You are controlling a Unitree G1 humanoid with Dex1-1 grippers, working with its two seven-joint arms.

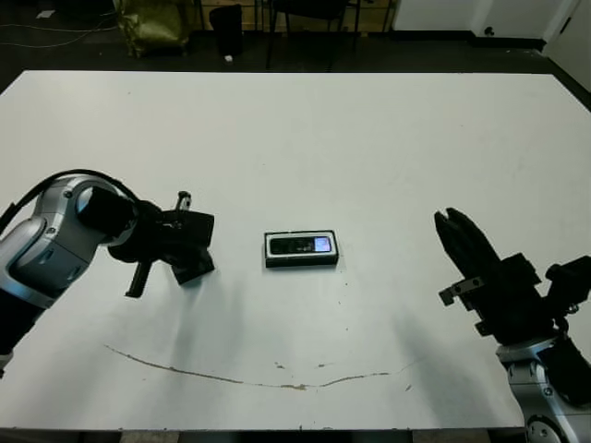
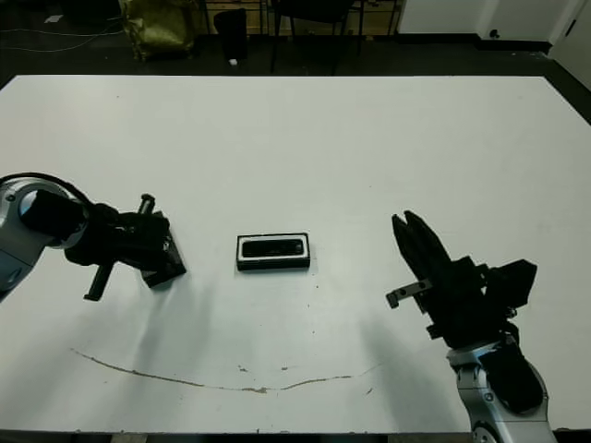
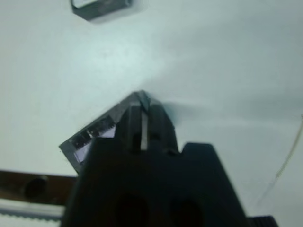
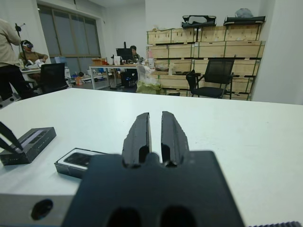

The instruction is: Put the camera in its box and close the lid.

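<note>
Holding the lid [image 1: 196,251] in left hand [image 1: 185,242]: fingers pinched close on one edge of it, reflective strip visible in the left wrist view. The lid lies flat on the table [image 1: 369,138].

Lid well apart from the box [image 1: 301,262], off its left end, and skewed relative to it. Camera [image 1: 301,245] already seated inside the box, bluish screen up, lying flat within the white lining. So only closing left, by the look of it.

For the placement:
- Rotate the lid so its long side runs parallel to the box's long side before moving in.
- Keep it level; lies flat on the table now, and a tilted drop likely catches one rim.
- Carry over above the box, then lower straight down. No sideways slide: box is light and probably shifts if nudged.
- Release only once all four edges sit on the rim, then press near the box's middle.

Right hand [image 1: 451,220] off the box's right end, well apart, fingers nearly together with only a thin slit, holding nothing. Could brace that end of the box if it skids.
</note>
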